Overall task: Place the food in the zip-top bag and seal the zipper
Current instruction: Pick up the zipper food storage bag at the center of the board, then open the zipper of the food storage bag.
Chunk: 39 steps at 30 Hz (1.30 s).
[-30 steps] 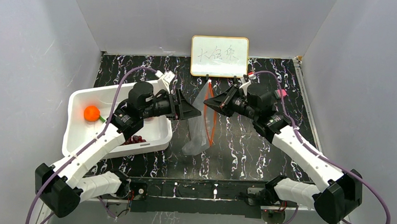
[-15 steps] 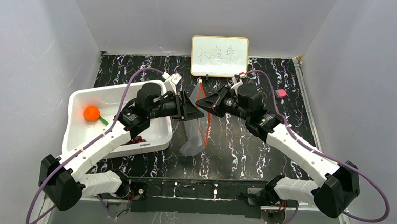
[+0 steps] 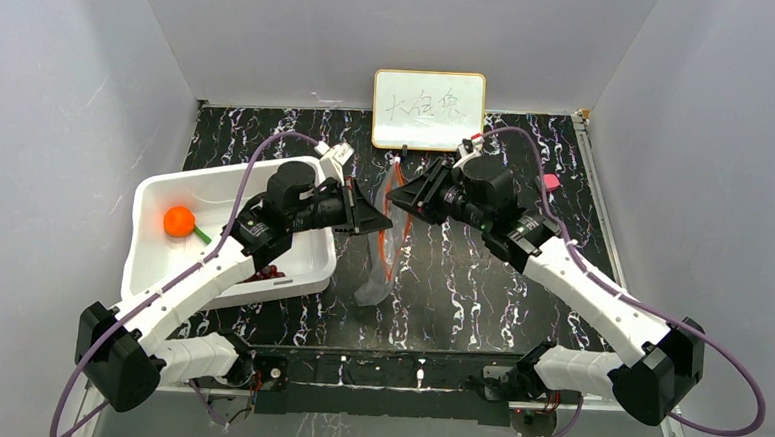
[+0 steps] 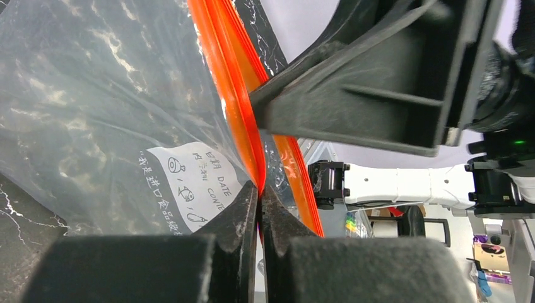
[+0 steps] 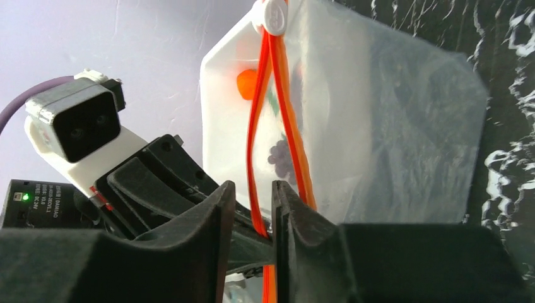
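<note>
- Bag of clear plastic hangs between my two pincers at the middle of the table. Its crumpled lower end is near the white bin, and I cannot tell whether that end rests on the table.
- My right pincer has its fingers drawn close with one side of the zipper strip running between them. A sliver of gap shows at the tips, so I cannot tell whether they pinch it.
- From above, the grapes are mostly hidden under my left arm. Through the plastic at my right wrist they show only as a dark blur.
- The orange fruit lies in the bin, well apart from the bag.
- My left pincer is clamped on the zipper strip, right beside the white label.
- The right pincer's tip meets the strip just above it, from the opposite side.
- A white slider sits at the strip's far end.
- The table is black with white veins, between grey walls.
- A whiteboard with writing stands at the back.
</note>
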Tool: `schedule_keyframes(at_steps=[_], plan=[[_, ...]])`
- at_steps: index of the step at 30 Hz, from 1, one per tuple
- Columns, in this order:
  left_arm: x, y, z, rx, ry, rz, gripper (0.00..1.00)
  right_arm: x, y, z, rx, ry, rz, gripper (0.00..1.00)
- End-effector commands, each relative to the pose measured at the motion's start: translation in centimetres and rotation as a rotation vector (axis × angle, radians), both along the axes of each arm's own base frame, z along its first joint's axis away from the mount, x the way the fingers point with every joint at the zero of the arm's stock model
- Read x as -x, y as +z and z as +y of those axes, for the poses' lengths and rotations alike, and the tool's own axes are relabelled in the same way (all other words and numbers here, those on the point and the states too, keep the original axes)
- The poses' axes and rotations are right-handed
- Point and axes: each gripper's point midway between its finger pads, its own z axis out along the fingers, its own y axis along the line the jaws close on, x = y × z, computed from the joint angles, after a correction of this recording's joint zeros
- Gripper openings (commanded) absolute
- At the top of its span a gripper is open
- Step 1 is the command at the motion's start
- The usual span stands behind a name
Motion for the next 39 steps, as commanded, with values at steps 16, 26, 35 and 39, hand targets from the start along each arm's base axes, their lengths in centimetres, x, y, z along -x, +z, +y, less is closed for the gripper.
schedule_keyframes(at_steps=[16,26,35,39], plan=[[0.2,1.8,0.3,0.009,0.001,-0.07,0.0,0.0,2.7,-3.8,0.349,-0.003,-0.133,0.51],[0.1,1.5,0.4,0.002,0.01,-0.06,0.0,-0.4,1.0,-2.1,0.366,0.058,-0.115,0.51],[0.0,1.9,0.9,-0.019,0.044,-0.037,0.0,-1.7,-1.7,-5.0,0.577,-0.027,-0.088,0.19],[-0.6,2.5,2.7,-0.064,0.165,-0.005,0.0,-3.1,0.2,-11.6,0.798,-0.284,-0.126,0.01]])
